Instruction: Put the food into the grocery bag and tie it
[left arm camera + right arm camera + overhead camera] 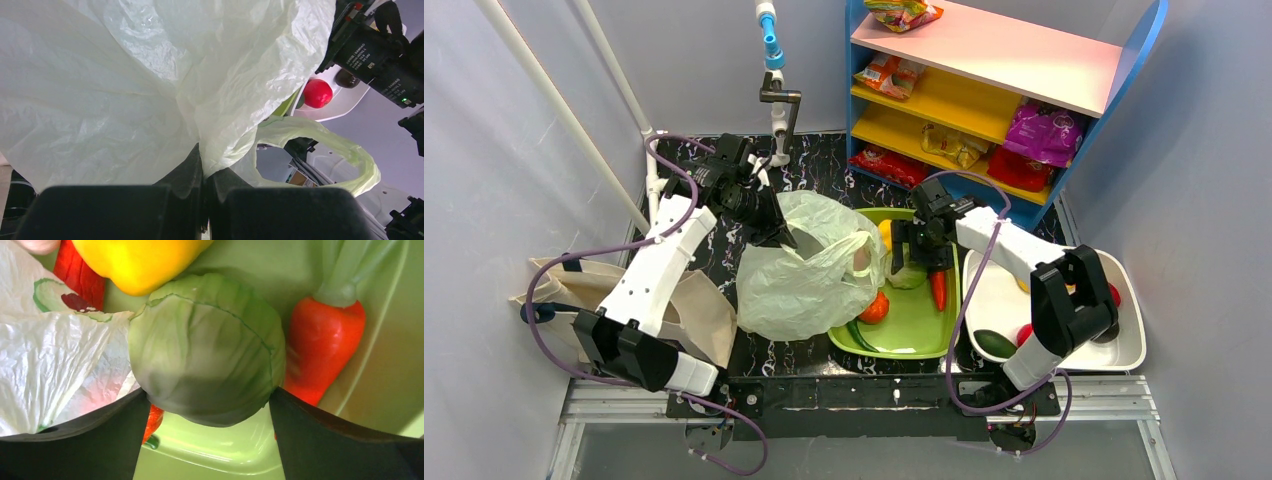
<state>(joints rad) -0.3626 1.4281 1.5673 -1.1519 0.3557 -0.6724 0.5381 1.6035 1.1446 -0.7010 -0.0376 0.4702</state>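
Grocery bag (pixel 125 100) is pinched in the closed left hand (pixel 202 167); wide-open right hand (pixel 207 392) straddles cabbage (pixel 205 340).

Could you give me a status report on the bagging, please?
Left gripper shut on the grocery bag. Right gripper open, straddling the cabbage in the green tray. Carrot and yellow pepper crowd it; bag drapes over tray edge.

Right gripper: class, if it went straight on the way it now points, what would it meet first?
The round green cabbage, sitting between the right gripper's open jaws on the light green plastic tray; contact is unclear.
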